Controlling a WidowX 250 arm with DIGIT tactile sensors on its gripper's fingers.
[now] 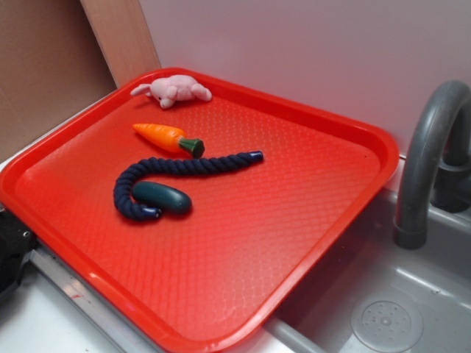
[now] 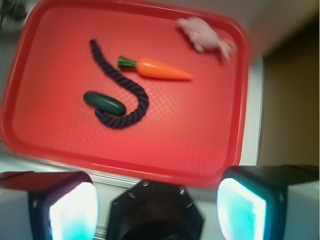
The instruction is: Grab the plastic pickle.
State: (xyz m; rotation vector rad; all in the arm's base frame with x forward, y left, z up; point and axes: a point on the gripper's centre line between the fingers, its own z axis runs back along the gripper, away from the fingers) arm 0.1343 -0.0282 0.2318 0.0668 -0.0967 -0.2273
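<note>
Exterior view shows us a red tray (image 1: 309, 220) set on a pale worktop, its right corner hanging over the rim of a grey sink (image 1: 383, 309) with a grey tap (image 1: 423, 162) standing beside it. On the tray we see four things. A pink stuffed toy (image 1: 173, 90) lies at the far corner. Nearer the middle lies an orange carrot (image 1: 165, 137), its green top pointing toward the right edge. Just in front of the carrot a dark blue rope (image 1: 184, 168) runs from the middle of the tray toward the left edge and curls back in a hook. The pickle (image 1: 162, 197), dark green and glossy, lies inside that hook, touching the curled end of the rope on its left and well apart from the carrot.

In the wrist view we look down on the same tray from outside its near edge; the picture is somewhat blurred. There the pickle (image 2: 104, 102) sits left of the tray's middle, against the rope's curl, with the carrot beyond it and the toy at the far right corner. The gripper (image 2: 157, 207) fills the bottom of this view, off the tray, its two fingers (image 2: 75, 210) spread wide with nothing between them. It is well apart from the pickle.
</note>
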